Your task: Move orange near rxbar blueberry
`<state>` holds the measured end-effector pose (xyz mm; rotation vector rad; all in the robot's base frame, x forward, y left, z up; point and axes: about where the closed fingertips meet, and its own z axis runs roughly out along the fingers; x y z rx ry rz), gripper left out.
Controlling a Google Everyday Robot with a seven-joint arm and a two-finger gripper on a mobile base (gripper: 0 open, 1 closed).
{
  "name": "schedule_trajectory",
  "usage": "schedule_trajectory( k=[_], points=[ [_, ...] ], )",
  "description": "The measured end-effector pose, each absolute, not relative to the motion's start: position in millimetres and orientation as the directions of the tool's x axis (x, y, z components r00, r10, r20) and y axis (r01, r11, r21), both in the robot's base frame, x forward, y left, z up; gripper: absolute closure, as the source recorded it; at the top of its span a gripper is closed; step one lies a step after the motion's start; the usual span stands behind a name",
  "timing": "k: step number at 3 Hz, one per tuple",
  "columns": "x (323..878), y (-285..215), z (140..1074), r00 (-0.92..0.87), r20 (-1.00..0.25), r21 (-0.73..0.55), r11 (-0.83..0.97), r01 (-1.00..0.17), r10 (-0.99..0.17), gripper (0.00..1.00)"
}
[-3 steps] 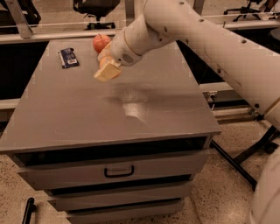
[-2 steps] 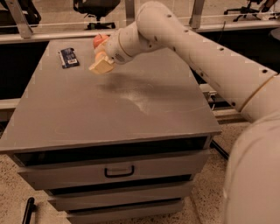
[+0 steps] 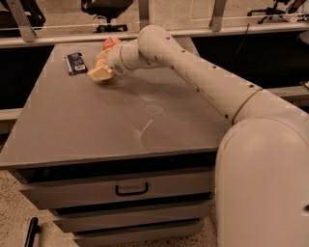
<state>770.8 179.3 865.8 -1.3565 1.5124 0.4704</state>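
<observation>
The rxbar blueberry (image 3: pixel 76 63), a dark blue flat bar, lies at the far left of the grey table (image 3: pixel 120 120). My gripper (image 3: pixel 101 73) is low over the table just right of the bar, its pale fingers (image 3: pixel 99 74) closed around the orange (image 3: pixel 100 62). Only a small orange patch shows above the fingers; the rest is hidden by the gripper. The orange sits about a hand's width from the bar.
A reddish-pink apple (image 3: pixel 110 43) sits at the table's far edge, just behind my wrist. My arm (image 3: pixel 203 77) stretches across the table's right half. Drawers (image 3: pixel 130 189) front the table. Office chairs (image 3: pixel 104 9) stand behind a rail.
My gripper has moved left and down across the table with the orange, from the table's middle back to close beside the blue bar. The apple and the bar have not moved.
</observation>
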Motion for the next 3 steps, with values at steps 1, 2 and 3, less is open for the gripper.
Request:
schedule_trajectory(
  k=[1, 2, 3],
  points=[
    [787.5, 195.0, 859.5, 0.122, -0.881, -0.291, 0.322, -0.901, -0.457, 1.00],
    [787.5, 195.0, 863.0, 0.122, -0.881, -0.291, 0.322, -0.901, -0.456, 0.86],
    [787.5, 195.1, 863.9, 0.122, -0.881, -0.291, 0.322, -0.901, -0.456, 0.62]
  ],
)
